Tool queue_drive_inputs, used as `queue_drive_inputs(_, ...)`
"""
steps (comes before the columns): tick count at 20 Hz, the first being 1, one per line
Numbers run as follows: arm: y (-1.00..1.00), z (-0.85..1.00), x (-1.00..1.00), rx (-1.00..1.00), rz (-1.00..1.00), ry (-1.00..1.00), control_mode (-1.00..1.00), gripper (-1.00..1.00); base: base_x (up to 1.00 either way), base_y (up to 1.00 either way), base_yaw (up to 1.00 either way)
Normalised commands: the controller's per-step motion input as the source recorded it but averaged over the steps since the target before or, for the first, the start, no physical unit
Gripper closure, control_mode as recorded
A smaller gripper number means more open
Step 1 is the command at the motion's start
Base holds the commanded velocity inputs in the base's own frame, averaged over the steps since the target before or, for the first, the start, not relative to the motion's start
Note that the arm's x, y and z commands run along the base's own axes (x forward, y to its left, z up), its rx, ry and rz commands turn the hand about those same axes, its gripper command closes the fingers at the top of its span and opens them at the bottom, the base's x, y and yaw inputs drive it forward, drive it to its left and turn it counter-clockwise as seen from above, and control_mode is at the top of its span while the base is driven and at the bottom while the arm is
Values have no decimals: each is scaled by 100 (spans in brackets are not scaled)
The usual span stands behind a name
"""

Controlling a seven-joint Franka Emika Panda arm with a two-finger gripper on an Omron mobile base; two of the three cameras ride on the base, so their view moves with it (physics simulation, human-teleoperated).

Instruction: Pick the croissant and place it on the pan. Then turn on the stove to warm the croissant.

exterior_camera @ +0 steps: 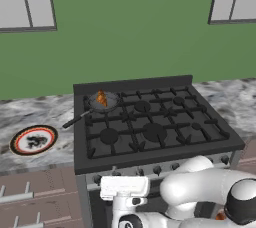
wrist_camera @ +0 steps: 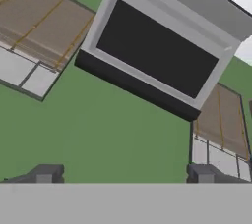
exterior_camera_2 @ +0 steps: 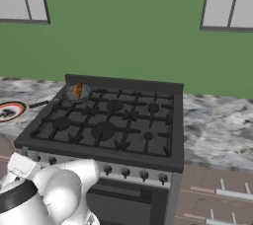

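Fingers [wrist_camera: 47,173] spread wide and empty, pointing upward, while the croissant [exterior_camera: 101,99] sits in the pan [exterior_camera: 102,103] at the stove's [exterior_camera: 150,127] rear-left corner; knob still untouched.

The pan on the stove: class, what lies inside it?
The croissant sits inside the pan on the stove. The burner beneath is covered by the pan.

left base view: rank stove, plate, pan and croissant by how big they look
1. stove
2. plate, nearer the camera than the pan, so unsure
3. pan
4. croissant
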Motion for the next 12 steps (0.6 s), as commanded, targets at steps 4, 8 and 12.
queue_drive_inputs(4, 24, -94, -95, 41, 6, 30, -100, -100, 0, 0, 0)
queue_drive_inputs(8, 9, -80, -56, 44, 8, 36, -100, -100, 0, 0, 0)
queue_drive_inputs(12, -1, -4, 22, 14, 1, 6, -100, -100, 0, 0, 0)
